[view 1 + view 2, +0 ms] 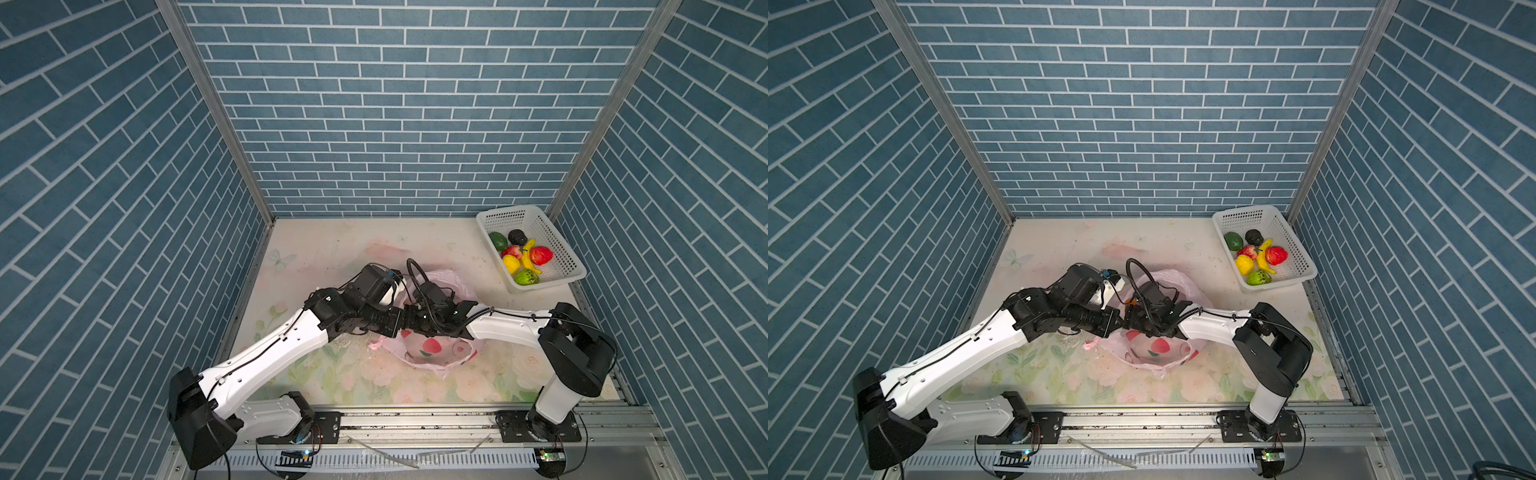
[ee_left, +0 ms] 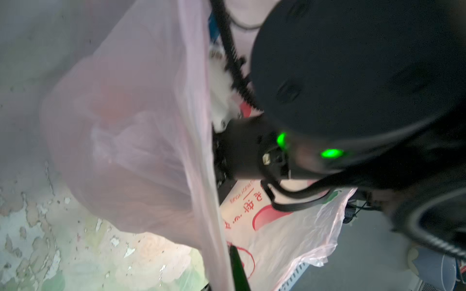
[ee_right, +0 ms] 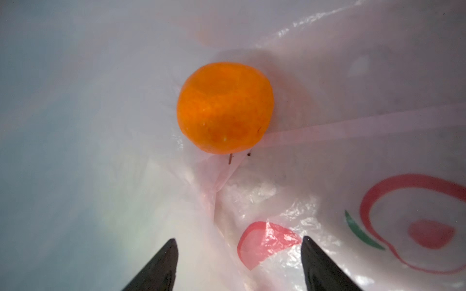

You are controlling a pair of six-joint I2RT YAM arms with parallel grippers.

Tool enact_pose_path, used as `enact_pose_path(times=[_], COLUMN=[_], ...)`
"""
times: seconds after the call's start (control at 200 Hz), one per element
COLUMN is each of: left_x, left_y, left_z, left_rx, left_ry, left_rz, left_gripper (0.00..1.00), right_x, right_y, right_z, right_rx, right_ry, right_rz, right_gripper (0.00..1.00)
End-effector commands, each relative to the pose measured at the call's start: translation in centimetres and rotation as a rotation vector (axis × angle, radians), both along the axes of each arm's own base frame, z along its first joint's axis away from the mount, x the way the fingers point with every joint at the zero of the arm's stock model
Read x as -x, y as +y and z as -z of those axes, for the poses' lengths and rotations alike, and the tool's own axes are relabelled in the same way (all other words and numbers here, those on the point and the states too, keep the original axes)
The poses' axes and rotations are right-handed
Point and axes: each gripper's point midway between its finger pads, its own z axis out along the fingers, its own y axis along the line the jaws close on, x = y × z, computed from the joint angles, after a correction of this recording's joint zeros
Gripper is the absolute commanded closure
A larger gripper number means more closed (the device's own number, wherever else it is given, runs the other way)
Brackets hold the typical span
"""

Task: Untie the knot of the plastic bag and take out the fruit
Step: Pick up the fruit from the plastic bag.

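The pale-pink plastic bag (image 1: 432, 353) (image 1: 1154, 353) lies mid-table under both wrists. In the left wrist view my left gripper (image 2: 227, 264) is shut on a stretched fold of the plastic bag (image 2: 141, 151), with one dark finger (image 2: 238, 267) showing beside the film. My right gripper (image 3: 239, 252) is inside the plastic bag (image 3: 327, 100) and open, with nothing between its fingertips. An orange round fruit (image 3: 225, 107) rests on the bag's floor ahead of it, apart from the fingers. A crumpled pink handle end (image 1: 376, 344) lies to the bag's left. The knot is out of view.
A white perforated basket (image 1: 573, 266) (image 1: 1304, 266) stands at the back right, with several toy fruits (image 1: 521, 257) in it. Both forearms cross over the bag, and the right arm's elbow (image 1: 577, 353) stands at the front right. Blue brick walls close three sides.
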Motion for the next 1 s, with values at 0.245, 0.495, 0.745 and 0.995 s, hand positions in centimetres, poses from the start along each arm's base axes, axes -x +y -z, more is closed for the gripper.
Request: enact_pose_path(times=[0.245, 0.495, 0.745, 0.995], left_x=[0.8, -0.2, -1.5, -0.6], left_y=[2.0, -1.1, -1.0, -1.2], left_z=[1.6, 0.8, -2.2, -0.7], left_rx=[-0.081, 0.007, 0.029, 0.039], left_ry=[0.008, 0.022, -0.082, -0.032], left_rz=[0.009, 0.053, 0.038, 0.060], left_gripper=[1.00, 1.00, 1.00, 1.00], right_x=[-4.1, -6.1, -6.6, -7.3], right_y=[1.9, 3.2, 2.4, 3.8], right_z=[-0.7, -2.4, -1.2, 0.3], right_rx=[-0.110, -0.238, -0.219, -0.160], right_ry=[-0.045, -0.095, -0.147, -0.111], right_rz=[0.196, 0.272, 0.292, 0.262], right_gripper=[0.23, 0.24, 0.26, 0.25])
